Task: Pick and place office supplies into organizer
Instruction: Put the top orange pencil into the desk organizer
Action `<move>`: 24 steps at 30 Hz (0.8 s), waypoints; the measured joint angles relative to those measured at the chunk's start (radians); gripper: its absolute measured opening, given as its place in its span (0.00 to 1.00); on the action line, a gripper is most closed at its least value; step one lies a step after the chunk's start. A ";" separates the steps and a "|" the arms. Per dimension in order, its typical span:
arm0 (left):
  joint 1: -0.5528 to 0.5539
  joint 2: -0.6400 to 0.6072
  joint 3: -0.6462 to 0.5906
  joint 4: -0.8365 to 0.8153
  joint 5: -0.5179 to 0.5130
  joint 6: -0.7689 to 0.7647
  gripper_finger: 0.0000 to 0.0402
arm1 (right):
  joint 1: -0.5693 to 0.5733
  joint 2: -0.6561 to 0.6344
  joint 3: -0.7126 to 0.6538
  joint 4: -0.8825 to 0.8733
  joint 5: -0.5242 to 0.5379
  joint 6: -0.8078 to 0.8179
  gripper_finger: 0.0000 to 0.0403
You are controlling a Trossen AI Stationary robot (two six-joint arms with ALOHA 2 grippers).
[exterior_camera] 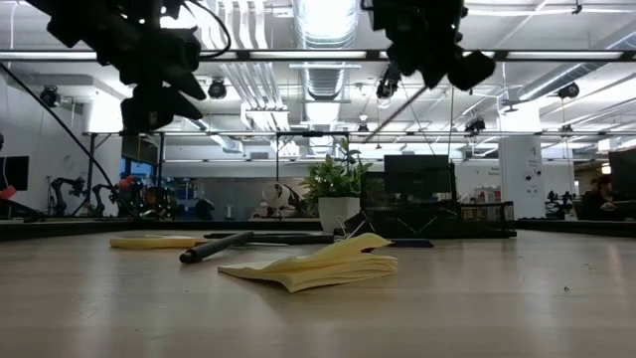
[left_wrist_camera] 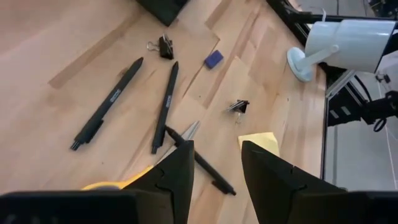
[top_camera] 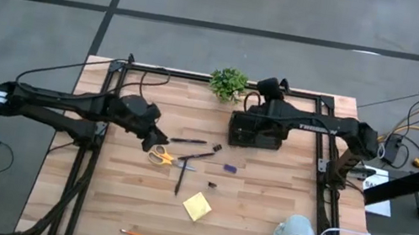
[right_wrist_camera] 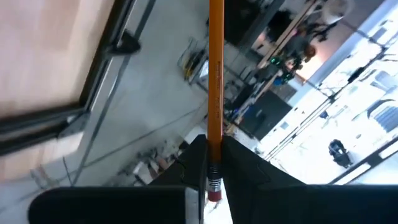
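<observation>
The right gripper (right_wrist_camera: 208, 163) holds an orange pencil (right_wrist_camera: 215, 68) in narrow jaws above the organizer (top_camera: 255, 131), probably to drop it in, while the left gripper (left_wrist_camera: 216, 171), jaws apart and empty, hovers over the scissors (top_camera: 160, 156).

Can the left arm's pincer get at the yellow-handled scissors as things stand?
Probably yes. The left pincer hangs open just above the scissors, with nothing between; only a pen lies across them.
</observation>
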 joint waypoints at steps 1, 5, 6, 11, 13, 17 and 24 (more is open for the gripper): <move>0.000 -0.006 -0.005 0.000 0.000 0.004 0.29 | -0.007 -0.001 -0.013 0.002 0.001 -0.006 0.07; 0.000 -0.026 -0.014 0.001 -0.001 0.042 0.29 | -0.011 0.003 -0.053 0.006 -0.007 -0.014 0.07; 0.000 -0.027 -0.014 0.000 -0.001 0.052 0.29 | -0.007 0.002 -0.058 0.004 -0.034 -0.014 0.07; 0.001 -0.025 -0.016 0.001 -0.002 0.060 0.29 | 0.050 0.001 -0.096 0.005 -0.087 -0.002 0.07; 0.001 -0.021 -0.020 0.001 -0.002 0.060 0.29 | 0.070 -0.003 -0.125 0.005 -0.096 0.005 0.07; 0.001 -0.021 -0.024 0.001 -0.002 0.054 0.29 | 0.099 -0.015 -0.180 0.003 -0.120 0.008 0.07; 0.001 -0.020 -0.024 0.018 -0.002 0.024 0.29 | 0.086 -0.012 -0.241 0.003 -0.128 0.001 0.07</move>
